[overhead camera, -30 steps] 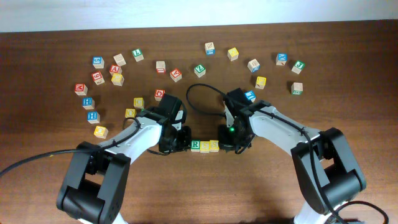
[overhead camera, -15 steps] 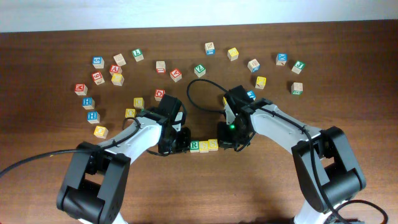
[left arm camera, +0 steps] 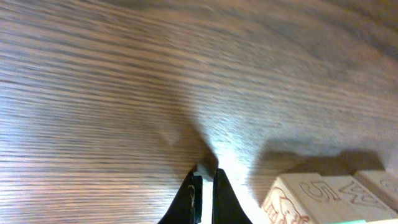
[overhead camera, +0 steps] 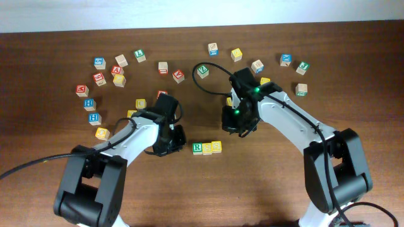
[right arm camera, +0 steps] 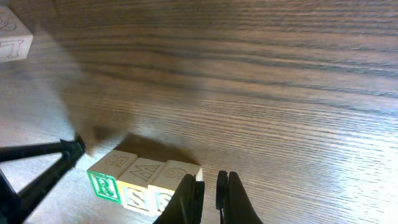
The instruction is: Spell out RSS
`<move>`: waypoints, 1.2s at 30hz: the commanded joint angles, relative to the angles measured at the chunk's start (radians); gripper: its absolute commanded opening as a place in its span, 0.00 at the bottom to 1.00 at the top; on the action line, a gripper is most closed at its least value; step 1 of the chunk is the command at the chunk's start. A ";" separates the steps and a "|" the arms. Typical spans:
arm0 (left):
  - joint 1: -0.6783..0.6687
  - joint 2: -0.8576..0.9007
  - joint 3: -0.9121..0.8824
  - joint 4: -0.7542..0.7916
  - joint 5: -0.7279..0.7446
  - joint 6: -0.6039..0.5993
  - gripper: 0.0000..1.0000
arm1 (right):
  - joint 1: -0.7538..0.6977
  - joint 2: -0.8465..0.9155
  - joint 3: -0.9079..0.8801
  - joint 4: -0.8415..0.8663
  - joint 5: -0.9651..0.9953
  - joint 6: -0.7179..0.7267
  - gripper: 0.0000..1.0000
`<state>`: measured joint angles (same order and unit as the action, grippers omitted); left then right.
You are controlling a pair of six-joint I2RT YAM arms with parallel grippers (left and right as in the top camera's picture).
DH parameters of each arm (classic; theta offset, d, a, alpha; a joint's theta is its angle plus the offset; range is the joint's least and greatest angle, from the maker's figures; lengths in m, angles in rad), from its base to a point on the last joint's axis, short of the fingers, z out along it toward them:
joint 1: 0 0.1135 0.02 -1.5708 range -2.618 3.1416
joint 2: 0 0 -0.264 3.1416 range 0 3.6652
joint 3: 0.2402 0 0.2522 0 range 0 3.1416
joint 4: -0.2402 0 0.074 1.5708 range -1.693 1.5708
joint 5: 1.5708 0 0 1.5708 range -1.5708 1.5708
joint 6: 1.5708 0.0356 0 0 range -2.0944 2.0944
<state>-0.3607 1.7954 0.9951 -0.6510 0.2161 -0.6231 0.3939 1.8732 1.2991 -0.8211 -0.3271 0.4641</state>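
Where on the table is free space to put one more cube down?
Bare wood lies on the near side of the RSS row, and on its far side between left hand and right hand. The back is crowded with loose cubes.

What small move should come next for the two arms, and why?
Probably bring the right gripper behind the right-hand yellow cube and nudge it nearer, into line. The RSS row already reads R, S, S with its cubes touching, but that cube sits slightly too far back, and the left gripper and right gripper are shut, empty and apart from it.
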 commanded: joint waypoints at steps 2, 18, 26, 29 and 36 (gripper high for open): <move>0.050 0.018 -0.014 -0.018 -0.082 -0.021 0.04 | 0.076 0.005 0.014 0.013 0.035 0.001 0.04; 0.077 0.019 -0.014 -0.061 -0.082 -0.020 0.09 | 0.177 0.065 0.013 0.055 0.147 0.114 0.04; 0.077 0.018 -0.014 -0.061 -0.082 -0.020 0.10 | 0.196 0.065 0.013 0.049 0.148 0.114 0.04; 0.077 0.018 -0.014 -0.060 -0.082 -0.020 0.10 | 0.196 0.065 0.013 0.048 0.148 0.113 0.04; 0.077 0.019 -0.014 -0.061 -0.082 -0.020 0.12 | 0.195 0.065 0.013 0.040 0.148 0.114 0.04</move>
<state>-0.2901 1.7931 1.0023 -0.7021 0.1967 -0.6334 0.5819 1.9301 1.2995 -0.7780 -0.1982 0.5735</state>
